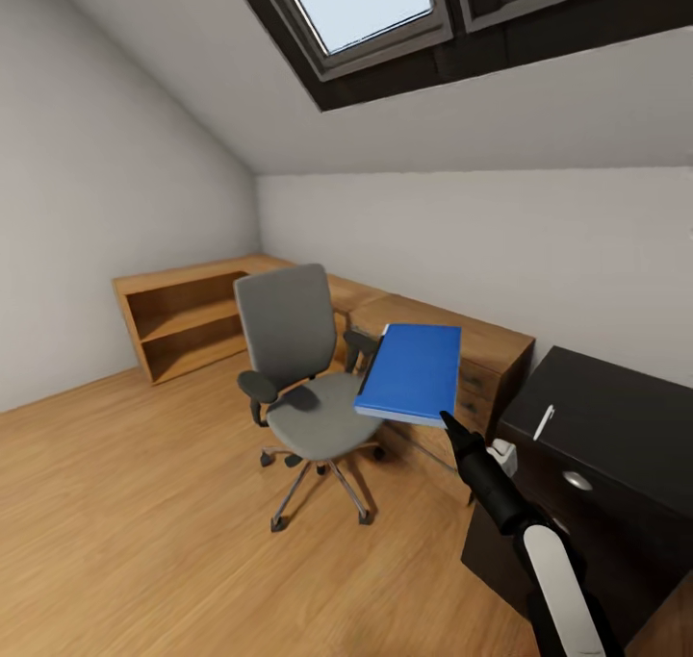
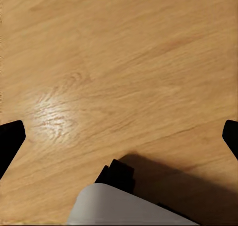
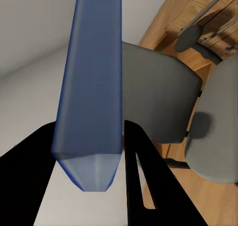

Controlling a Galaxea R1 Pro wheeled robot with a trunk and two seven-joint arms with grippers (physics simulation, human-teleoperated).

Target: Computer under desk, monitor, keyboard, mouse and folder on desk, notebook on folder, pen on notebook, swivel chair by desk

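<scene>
The bright blue folder [image 1: 412, 370] hangs in the air just right of the swivel chair [image 1: 308, 378], with my right gripper [image 1: 448, 416] shut on its near corner. In the right wrist view the folder [image 3: 91, 87] shows edge-on between the black fingers [image 3: 144, 171] of my right gripper [image 3: 89, 151], with the grey chair [image 3: 158, 97] behind it. The chair's seat is bare. At the right stands the desk [image 1: 626, 416] with its black top, and a thin white pen [image 1: 544, 421] lies on it. My left gripper [image 2: 119, 137] is open over the wooden floor.
Light wooden low shelving [image 1: 192, 320] runs along the far walls behind the chair. A small grey oval knob is on the front below the black top. The roof slopes down with skylights [image 1: 366, 3]. Open wooden floor [image 1: 125, 503] spreads at the left.
</scene>
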